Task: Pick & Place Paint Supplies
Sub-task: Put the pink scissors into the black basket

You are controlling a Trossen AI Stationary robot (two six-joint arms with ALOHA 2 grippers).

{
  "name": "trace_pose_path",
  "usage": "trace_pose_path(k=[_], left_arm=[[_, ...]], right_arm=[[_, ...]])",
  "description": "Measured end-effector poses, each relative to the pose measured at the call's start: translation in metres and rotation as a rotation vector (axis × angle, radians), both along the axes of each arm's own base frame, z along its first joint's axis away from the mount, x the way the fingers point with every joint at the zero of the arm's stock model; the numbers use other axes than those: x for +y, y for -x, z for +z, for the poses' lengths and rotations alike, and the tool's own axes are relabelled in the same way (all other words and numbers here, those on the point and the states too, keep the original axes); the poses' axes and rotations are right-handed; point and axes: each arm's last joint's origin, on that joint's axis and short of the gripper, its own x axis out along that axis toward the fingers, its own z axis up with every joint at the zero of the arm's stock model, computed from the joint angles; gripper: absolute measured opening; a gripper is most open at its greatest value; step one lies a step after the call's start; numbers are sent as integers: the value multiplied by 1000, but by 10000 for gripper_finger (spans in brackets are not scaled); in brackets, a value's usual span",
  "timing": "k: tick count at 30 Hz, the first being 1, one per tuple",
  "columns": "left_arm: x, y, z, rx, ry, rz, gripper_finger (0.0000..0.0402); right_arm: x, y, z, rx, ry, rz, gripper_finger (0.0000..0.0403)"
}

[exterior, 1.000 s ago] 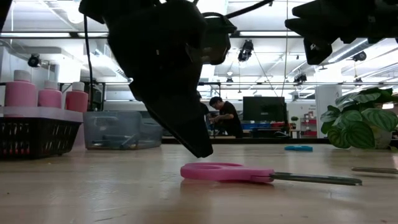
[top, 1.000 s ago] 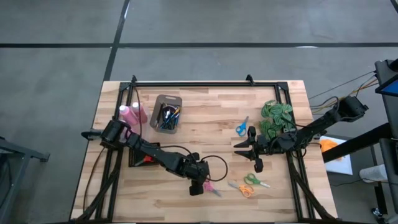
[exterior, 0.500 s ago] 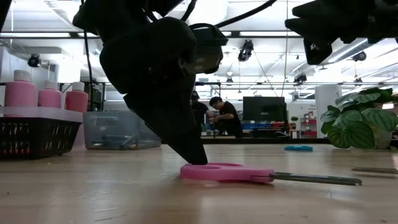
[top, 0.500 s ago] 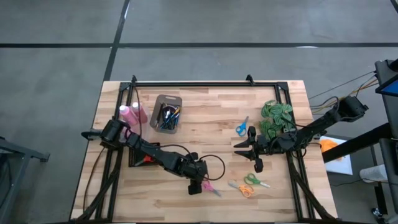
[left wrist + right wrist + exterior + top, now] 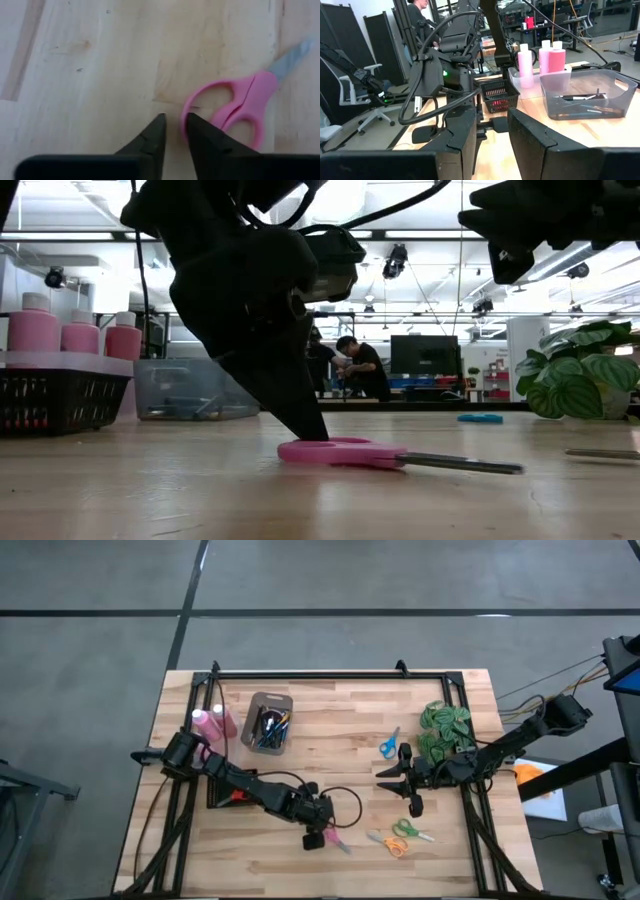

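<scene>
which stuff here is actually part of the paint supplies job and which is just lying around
Job things:
- paintbrushes, in the clear bin
- three pink bottles, by the table's far left corner
- pink scissors, at the left gripper

Just lying about:
- blue scissors
- green scissors
- orange scissors
- leafy plant

Robotics lab/workshop: wood bench (image 5: 330, 730) on concrete floor, ceiling strip lights (image 5: 420, 235), monitor (image 5: 424, 354), office chair (image 5: 362, 82), cabling, person (image 5: 362, 370) seated at desk behind.
</scene>
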Motion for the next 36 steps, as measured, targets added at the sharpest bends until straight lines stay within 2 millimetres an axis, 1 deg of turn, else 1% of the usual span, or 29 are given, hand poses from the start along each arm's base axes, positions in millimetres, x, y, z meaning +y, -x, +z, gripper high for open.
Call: trace_pose_path(k=[5,9,23,30,36], left_arm=[[0,0,0,1,1,16,29],[0,0,0,-1,5,19,5],[0,0,0,0,10,15,4],[0,2,4,13,22,26,3],[2,7,11,51,22,49,3]], right_arm=[[0,0,0,0,0,0,109],[0,0,0,0,0,0,109],[0,0,0,0,0,0,109],[0,0,0,0,0,0,109],[0,0,0,0,0,0,109]])
